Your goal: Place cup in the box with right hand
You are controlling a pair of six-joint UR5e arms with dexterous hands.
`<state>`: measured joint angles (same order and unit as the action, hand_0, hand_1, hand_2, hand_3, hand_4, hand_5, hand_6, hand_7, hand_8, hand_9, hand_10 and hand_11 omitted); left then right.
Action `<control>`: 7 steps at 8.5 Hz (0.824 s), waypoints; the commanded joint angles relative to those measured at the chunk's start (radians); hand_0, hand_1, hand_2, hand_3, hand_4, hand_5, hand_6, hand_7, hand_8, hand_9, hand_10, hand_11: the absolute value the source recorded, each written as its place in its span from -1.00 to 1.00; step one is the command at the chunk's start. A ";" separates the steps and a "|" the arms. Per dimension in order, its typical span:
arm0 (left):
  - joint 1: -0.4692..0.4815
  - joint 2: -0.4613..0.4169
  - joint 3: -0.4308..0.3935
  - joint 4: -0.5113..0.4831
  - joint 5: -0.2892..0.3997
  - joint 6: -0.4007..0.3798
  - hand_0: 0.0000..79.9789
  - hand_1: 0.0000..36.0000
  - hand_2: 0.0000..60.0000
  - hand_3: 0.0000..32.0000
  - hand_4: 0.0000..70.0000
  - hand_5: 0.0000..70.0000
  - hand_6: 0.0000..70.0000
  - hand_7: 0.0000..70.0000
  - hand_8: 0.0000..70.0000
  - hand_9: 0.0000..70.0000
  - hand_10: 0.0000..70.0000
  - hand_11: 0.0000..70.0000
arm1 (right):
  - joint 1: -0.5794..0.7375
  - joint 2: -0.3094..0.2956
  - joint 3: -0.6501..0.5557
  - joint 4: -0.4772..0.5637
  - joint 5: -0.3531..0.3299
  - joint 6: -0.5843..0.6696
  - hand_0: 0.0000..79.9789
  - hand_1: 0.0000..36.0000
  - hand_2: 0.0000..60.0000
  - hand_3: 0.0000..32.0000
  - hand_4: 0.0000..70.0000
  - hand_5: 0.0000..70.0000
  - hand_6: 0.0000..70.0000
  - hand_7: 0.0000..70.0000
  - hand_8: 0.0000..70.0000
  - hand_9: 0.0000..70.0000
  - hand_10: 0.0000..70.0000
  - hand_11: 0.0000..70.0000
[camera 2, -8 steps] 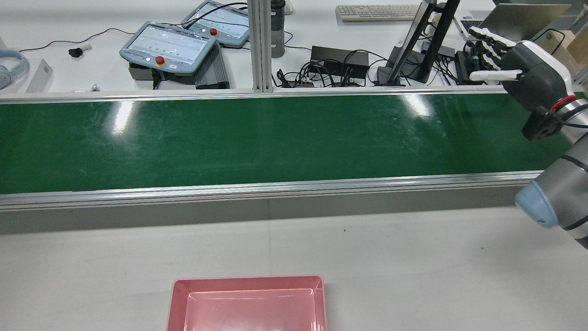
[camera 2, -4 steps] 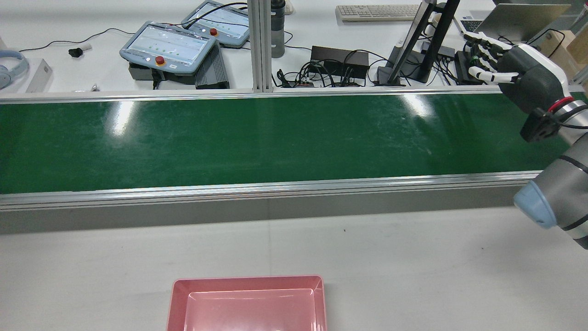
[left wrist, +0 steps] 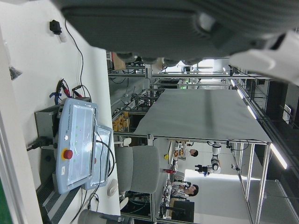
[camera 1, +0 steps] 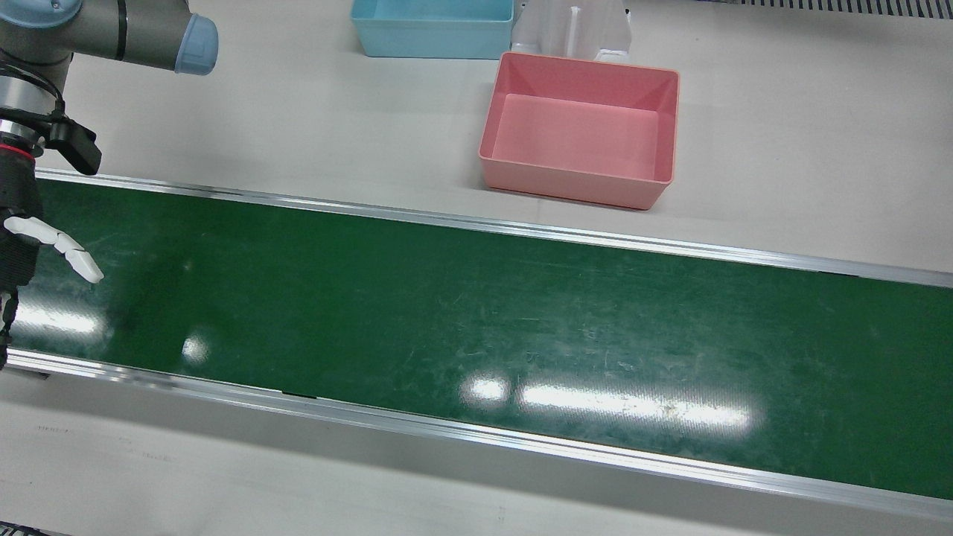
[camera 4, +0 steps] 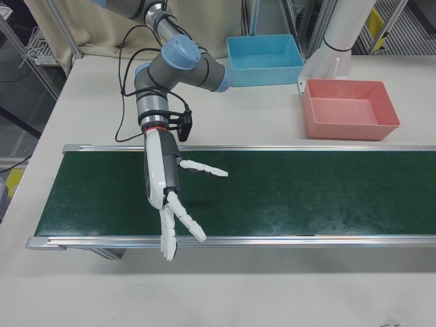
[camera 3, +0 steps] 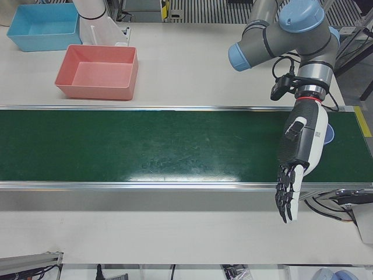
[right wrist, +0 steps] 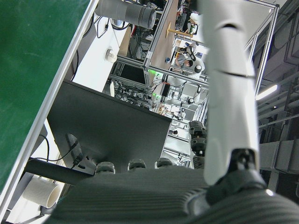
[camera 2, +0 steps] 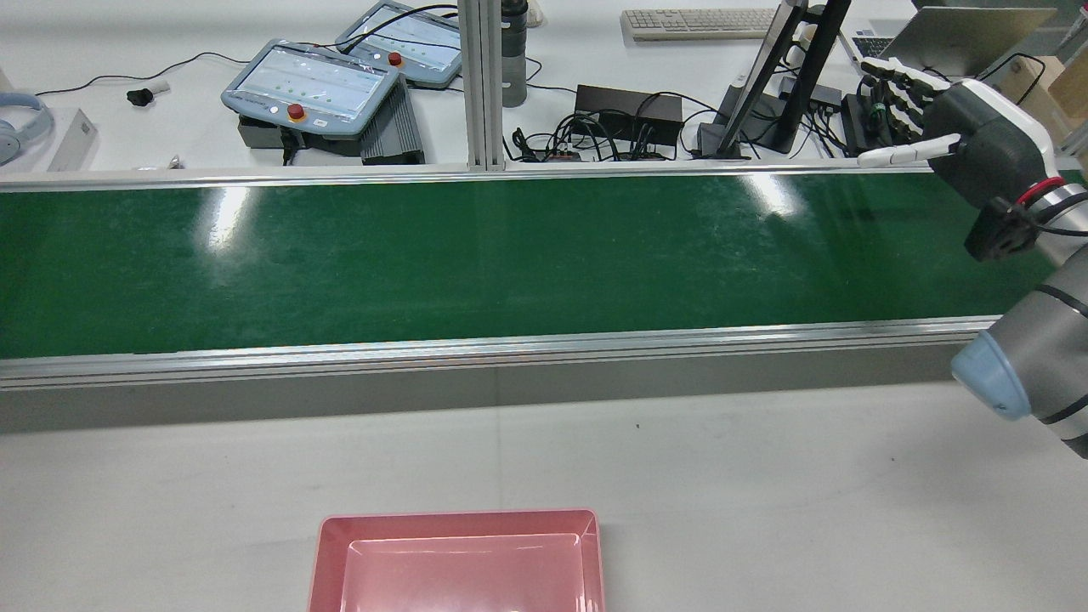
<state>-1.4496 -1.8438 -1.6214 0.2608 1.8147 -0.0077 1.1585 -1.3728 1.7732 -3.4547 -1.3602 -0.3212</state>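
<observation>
Right hand (camera 4: 167,204) empty, fingers spread over belt (camera 4: 286,194), well apart from pink box (camera 4: 351,109)

Rear view looks forward over the green belt (camera 2: 510,255); 3 front views face back, sharing it

We see a pale grey table (camera 1: 298,112) | long green conveyor belt (camera 1: 476,313) across it | pink plastic box (camera 1: 581,130) and blue plastic bin (camera 1: 432,30) on it.
</observation>
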 commanded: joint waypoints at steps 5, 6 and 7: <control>0.000 0.000 0.000 0.000 0.000 0.000 -1.00 -1.00 -1.00 -1.00 -1.00 -1.00 -1.00 -1.00 -1.00 -1.00 -1.00 -1.00 | 0.003 0.006 0.003 0.002 0.000 0.005 0.27 0.18 -0.68 -1.00 -1.00 -0.84 -1.00 -1.00 -1.00 -1.00 -1.00 -1.00; 0.000 0.000 0.000 0.000 0.000 0.000 -1.00 -1.00 -1.00 -1.00 -1.00 -1.00 -1.00 -1.00 -1.00 -1.00 -1.00 -1.00 | 0.003 0.008 0.005 0.002 -0.005 0.007 0.28 0.23 -0.76 -1.00 -1.00 -0.84 -1.00 -1.00 -1.00 -1.00 -1.00 -1.00; 0.000 0.000 0.000 0.000 0.000 0.000 -1.00 -1.00 -1.00 -1.00 -1.00 -1.00 -1.00 -1.00 -1.00 -1.00 -1.00 -1.00 | 0.006 0.008 0.005 0.000 -0.016 0.007 0.29 0.20 -0.74 -1.00 -1.00 -0.84 -1.00 -1.00 -1.00 -1.00 -1.00 -1.00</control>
<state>-1.4496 -1.8439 -1.6214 0.2608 1.8147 -0.0077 1.1612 -1.3663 1.7765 -3.4530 -1.3619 -0.3156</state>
